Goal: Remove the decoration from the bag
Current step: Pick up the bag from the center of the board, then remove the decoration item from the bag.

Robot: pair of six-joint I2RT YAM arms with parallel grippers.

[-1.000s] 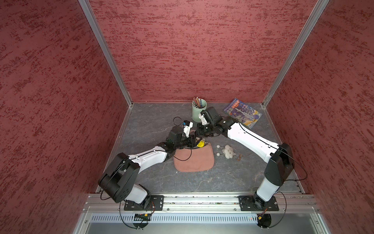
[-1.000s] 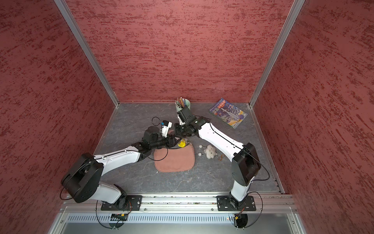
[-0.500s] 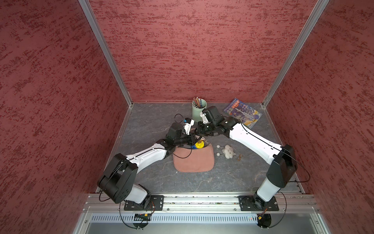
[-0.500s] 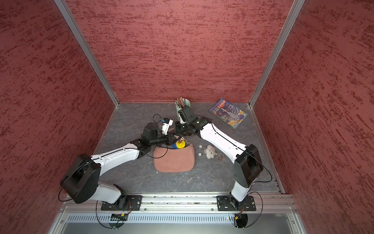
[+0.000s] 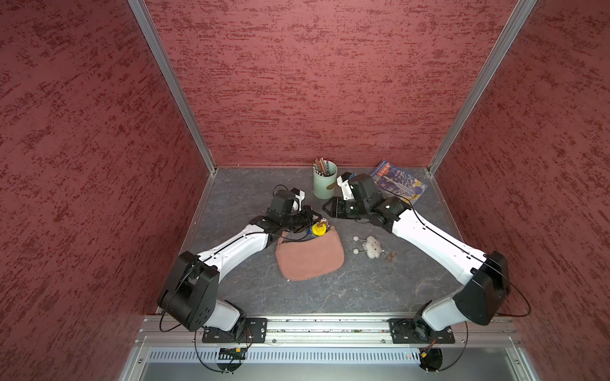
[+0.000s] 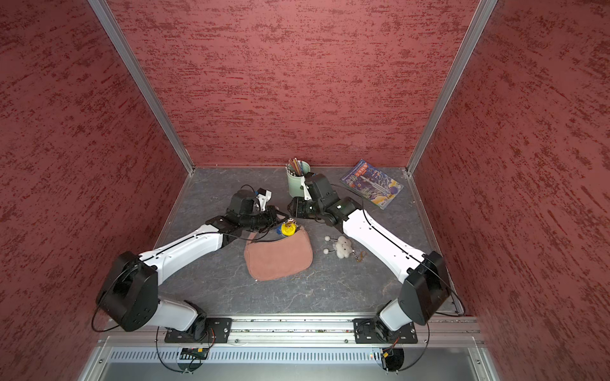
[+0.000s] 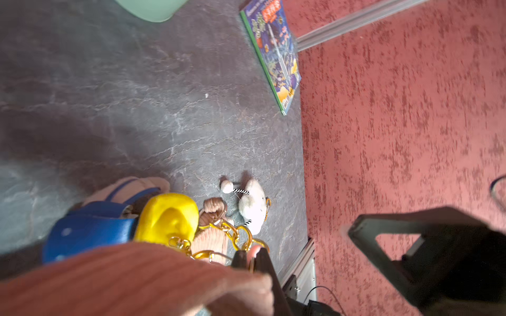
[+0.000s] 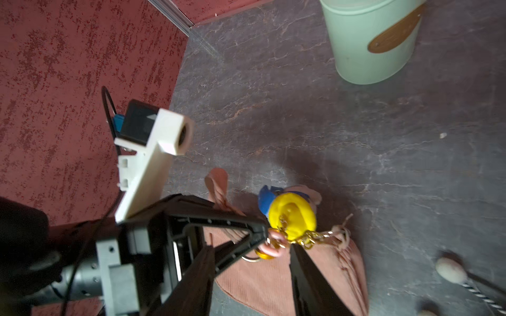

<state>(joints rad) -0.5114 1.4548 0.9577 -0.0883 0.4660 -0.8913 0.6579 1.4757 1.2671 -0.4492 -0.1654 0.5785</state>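
The dusty-pink bag [image 5: 310, 257] lies flat mid-floor, also in the right wrist view as the bag [image 8: 273, 276]. At its back corner hangs the decoration [image 5: 318, 228], a yellow and blue charm [image 8: 291, 216] on a gold chain [image 7: 232, 232]. My left gripper [image 5: 317, 220] is shut on a small pink loop [image 8: 276, 242] at the gold clasp, right beside the charm. My right gripper [image 5: 326, 209] hovers just behind and above the charm, open; in its wrist view the right gripper [image 8: 252, 250] straddles the loop and chain without touching them.
A white fluffy cloud charm [image 5: 373, 245] with a clip lies on the floor right of the bag. A mint pen cup [image 5: 325, 179] stands close behind my right gripper. A colourful book [image 5: 397, 183] lies at the back right. Red walls enclose the floor.
My left gripper has closed on the pink loop by the clasp and shifted slightly backward. My right gripper has opened and drawn back from the charm.
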